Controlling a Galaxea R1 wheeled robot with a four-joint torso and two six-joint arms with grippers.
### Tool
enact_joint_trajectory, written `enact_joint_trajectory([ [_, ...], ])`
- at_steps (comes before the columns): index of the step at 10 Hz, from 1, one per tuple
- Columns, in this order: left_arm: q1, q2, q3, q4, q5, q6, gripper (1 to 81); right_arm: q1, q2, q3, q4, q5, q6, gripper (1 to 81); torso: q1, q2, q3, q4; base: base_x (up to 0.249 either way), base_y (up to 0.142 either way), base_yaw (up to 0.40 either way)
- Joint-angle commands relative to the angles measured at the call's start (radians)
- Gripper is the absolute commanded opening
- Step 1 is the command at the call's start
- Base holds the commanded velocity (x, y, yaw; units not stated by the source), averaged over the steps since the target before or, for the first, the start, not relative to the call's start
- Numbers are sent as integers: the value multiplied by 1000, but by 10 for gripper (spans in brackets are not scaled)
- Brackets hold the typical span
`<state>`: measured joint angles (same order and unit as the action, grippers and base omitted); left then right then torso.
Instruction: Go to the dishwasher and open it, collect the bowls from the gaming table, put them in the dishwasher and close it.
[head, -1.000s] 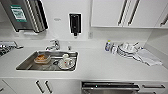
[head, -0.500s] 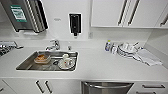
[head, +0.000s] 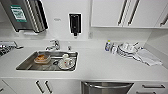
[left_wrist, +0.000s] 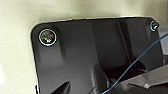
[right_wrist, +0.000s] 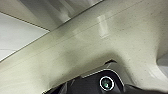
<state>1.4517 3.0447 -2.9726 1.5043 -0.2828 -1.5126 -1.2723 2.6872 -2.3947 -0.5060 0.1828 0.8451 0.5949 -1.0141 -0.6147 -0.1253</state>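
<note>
1. Head cam faces a white kitchen counter (head: 100, 62) from above.
2. Dishwasher (head: 107, 87) sits under the counter, at the bottom edge of the view right of centre; steel front and bar handle visible, door looks shut.
3. Steel sink (head: 27, 65) is set in the counter on the left, holding a white cup (head: 66, 60) and an orange-brown dish (head: 41, 58); tap (head: 53, 45) behind it.
4. Stack of plates with cups (head: 127, 49) and a folded cloth (head: 147, 57) on the counter's right side, small bottle (head: 107, 45) next to them.
5. Wall: black dispenser (head: 74, 23), steel paper towel holder (head: 25, 15), white upper cabinets (head: 125, 12).
6. Both grippers: can't tell whether the fingers are apart or together; wrist cams give black robot parts and pale surfaces.
</note>
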Motion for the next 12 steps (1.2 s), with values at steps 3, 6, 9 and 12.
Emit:
enact_joint_trajectory([
  [3, -27, -9, -5, 7, 40, 9, 811, -152, 228, -303, -186, -89, -1, 811, 0, 0, 0, 0, 0, 0, 0],
  [6, -23, -10, -5, 2, 40, 9, 811, -201, 252, -280, -184, -98, 0, 811, 0, 0, 0, 0, 0, 0, 0],
  [9, -23, -6, -5, 4, 42, 9, 811, -232, 272, -268, -186, -114, 0, 811, 0, 0, 0, 0, 0, 0, 0],
  [12, -30, 31, -5, -1, 198, 6, 811, -244, 278, -259, -192, -111, 0, 811, 0, 0, 0, 0, 0, 0, 0],
])
